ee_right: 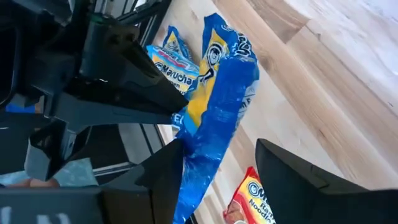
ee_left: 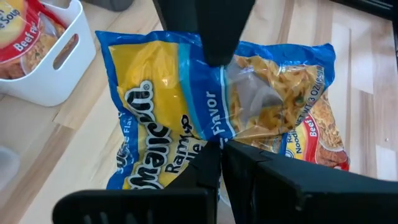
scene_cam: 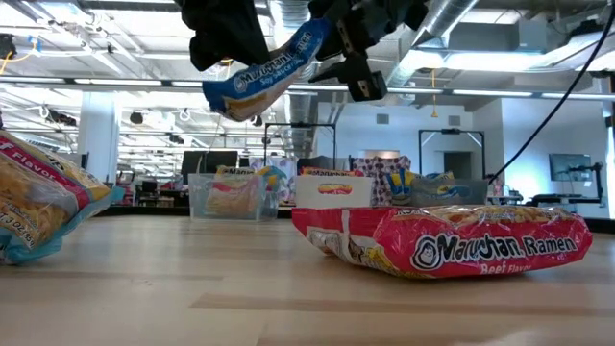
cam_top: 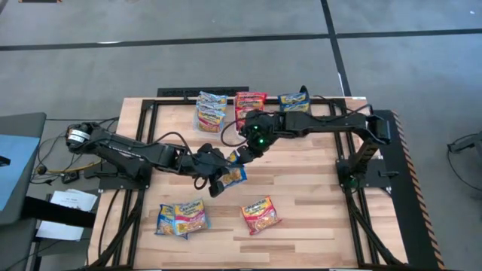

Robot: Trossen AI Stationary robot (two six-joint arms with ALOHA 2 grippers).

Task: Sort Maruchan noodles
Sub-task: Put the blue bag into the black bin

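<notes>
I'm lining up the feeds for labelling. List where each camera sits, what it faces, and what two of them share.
High view: overhead, straight down on the table; both arms meet over the middle.
Low view: table height, facing the room; the blue packet hangs above a red packet.
Left wrist view: looks past the left gripper, shut on the blue packet.
Right wrist view: looks past the right gripper, open around the blue packet.
Shared: all four show the blue packet.

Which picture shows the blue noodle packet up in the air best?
The left wrist view: the blue packet fills it, label readable. High view shows it small between both arms, low view from underneath, right wrist view edge-on.
</notes>
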